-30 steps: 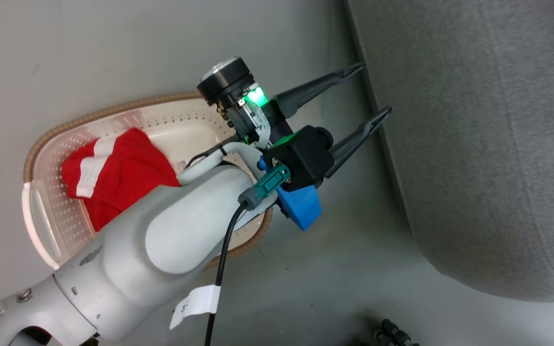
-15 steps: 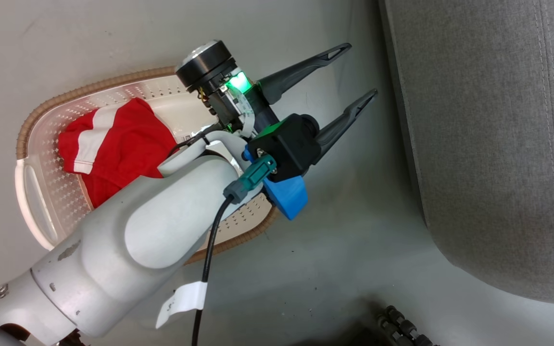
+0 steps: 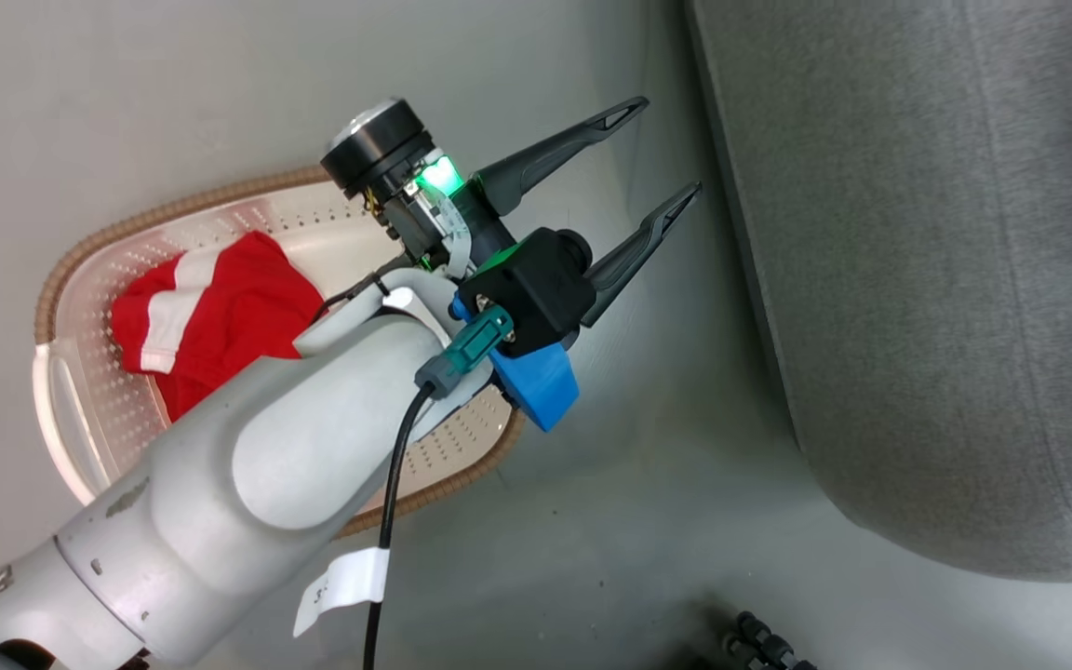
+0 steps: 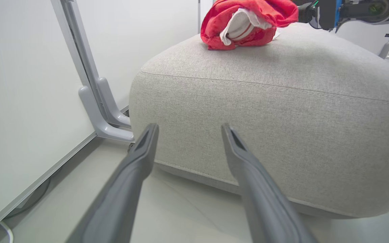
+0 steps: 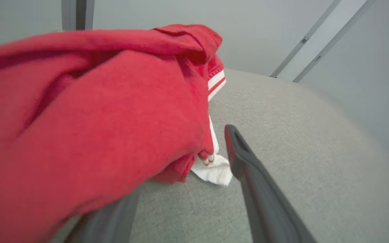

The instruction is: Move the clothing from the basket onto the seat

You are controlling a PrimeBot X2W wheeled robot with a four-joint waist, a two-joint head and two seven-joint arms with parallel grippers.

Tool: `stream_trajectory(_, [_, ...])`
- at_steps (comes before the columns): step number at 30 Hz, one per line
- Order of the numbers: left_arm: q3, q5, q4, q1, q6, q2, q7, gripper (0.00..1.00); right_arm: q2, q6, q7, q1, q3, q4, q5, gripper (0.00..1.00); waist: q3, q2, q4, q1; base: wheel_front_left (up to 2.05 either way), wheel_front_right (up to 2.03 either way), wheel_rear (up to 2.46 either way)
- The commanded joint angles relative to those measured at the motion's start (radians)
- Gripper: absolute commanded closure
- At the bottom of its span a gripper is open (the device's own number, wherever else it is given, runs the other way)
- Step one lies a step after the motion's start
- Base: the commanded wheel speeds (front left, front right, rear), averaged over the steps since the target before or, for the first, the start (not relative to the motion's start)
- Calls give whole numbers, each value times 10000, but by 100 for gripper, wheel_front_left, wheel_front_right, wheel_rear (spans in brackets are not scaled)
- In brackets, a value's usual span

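Head view: left gripper [image 3: 655, 154] over floor [image 3: 592, 521] between basket [image 3: 80, 270] and seat [image 3: 917, 279], fingers [image 3: 545, 163] apart, empty. Low over seat top, right gripper [image 5: 194, 138] spread, not clamped; red garment [image 5: 96, 111] bunched on seat, draped over one finger, other finger [image 5: 238, 152] bare. In basket, second garment [image 3: 220, 307] lies partly hidden by left arm [image 3: 294, 465]

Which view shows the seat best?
The left wrist view: the seat shows its top, seam and rounded corner, with a red garment on it. The head view gives one side from above; the right wrist view, part of its top behind the garment.
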Motion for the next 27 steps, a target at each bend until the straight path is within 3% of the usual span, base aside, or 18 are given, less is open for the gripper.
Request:
stream_trajectory(1, [7,-82,66,178,52,-32,-108,0,114,1,-5,444,7,-210,-70,0,-428,0,-79,-1,0,0,0])
stream_trajectory(13, [644,-714,376,1588,478,-282,-445,0,283,1,-5,3052,-255,-1904,-477,0,-2952,0,-180,-1,0,0,0])
stream_trajectory(27, [4004,-580,-765,4273,1154,-556,-444,0,752,1,-5,3995,2091,-4653,-104,0,-5246,0,1090,-1,0,0,0])
